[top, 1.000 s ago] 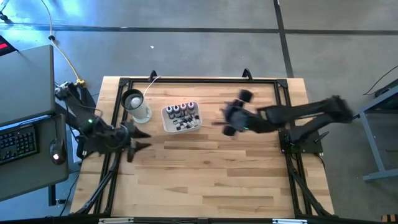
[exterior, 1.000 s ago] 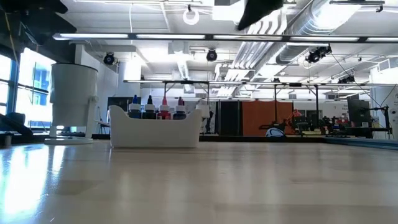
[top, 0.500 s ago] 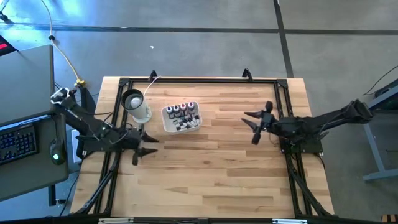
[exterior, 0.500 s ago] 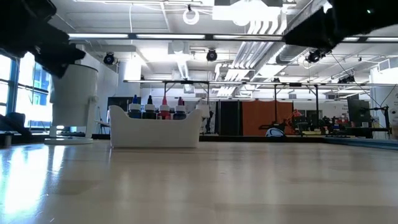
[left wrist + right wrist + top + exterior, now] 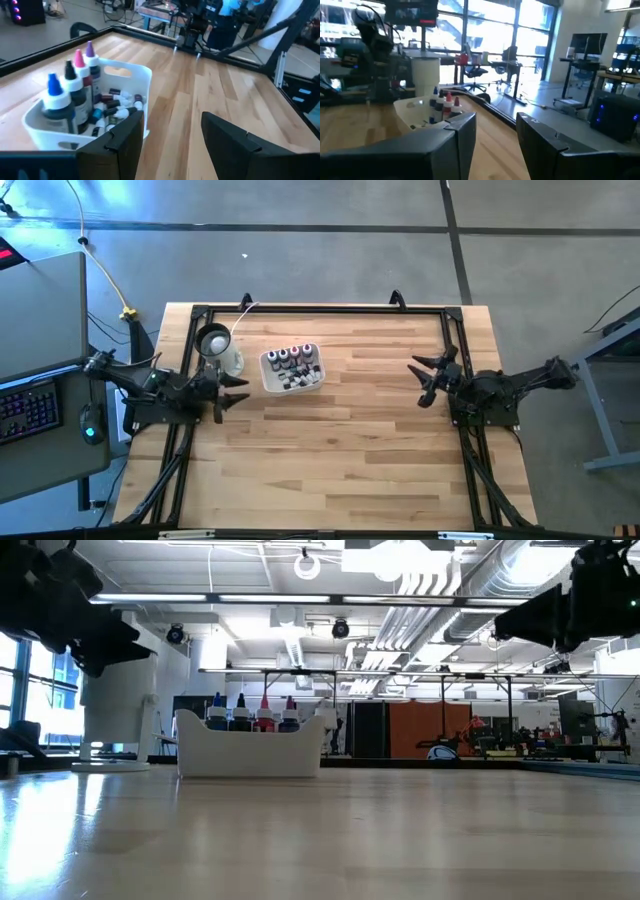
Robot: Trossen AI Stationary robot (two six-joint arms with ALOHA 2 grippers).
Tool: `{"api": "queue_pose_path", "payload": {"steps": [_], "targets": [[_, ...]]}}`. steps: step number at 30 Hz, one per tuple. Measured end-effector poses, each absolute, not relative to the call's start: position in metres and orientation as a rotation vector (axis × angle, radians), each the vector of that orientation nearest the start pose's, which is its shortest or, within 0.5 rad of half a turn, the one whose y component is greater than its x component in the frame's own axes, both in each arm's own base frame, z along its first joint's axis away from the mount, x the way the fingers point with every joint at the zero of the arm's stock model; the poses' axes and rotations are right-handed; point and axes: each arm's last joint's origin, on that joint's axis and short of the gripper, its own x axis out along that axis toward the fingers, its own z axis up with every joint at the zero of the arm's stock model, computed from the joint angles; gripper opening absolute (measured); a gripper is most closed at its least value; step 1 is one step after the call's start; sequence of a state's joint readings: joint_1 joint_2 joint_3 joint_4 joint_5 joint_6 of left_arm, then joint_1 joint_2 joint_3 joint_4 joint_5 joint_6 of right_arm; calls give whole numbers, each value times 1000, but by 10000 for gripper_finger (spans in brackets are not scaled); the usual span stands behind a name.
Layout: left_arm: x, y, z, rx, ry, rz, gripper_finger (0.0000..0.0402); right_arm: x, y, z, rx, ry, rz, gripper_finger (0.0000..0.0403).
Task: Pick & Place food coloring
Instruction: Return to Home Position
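Wooden surface (image 5: 340, 450), high view: small dropper bottles of food coloring (image 5: 292, 363) clustered inside white square plastic bin (image 5: 268, 383); left hand (image 5: 230, 394) released, near bin; right hand (image 5: 421, 383) released, well apart at opposite side. Low view: taller bottles upright in bin, beside tall white cup (image 5: 118, 705). Left wrist view: smaller bottles lying on bin floor.

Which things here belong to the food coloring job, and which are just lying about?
Belong to the job: food coloring bottles, in the white bin; left gripper and right gripper, both open and empty.
Just lying about: white cup beside the bin; keyboard off the table.
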State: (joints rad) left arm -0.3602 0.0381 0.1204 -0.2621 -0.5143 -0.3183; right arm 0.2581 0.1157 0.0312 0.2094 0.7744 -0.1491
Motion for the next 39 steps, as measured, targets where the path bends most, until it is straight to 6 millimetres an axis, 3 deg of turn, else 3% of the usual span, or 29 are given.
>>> {"api": "queue_pose_path", "payload": {"steps": [12, 18, 39], "targets": [[88, -17, 177, -183, 70, 179, 198, 94, 11, 178, -71, -105, -224, 133], [90, -19, 177, -111, 46, 116, 198, 95, 11, 177, -64, -91, -238, 133], [90, -19, 177, -115, 38, 112, 198, 95, 10, 176, -64, -86, -253, 133]]}}
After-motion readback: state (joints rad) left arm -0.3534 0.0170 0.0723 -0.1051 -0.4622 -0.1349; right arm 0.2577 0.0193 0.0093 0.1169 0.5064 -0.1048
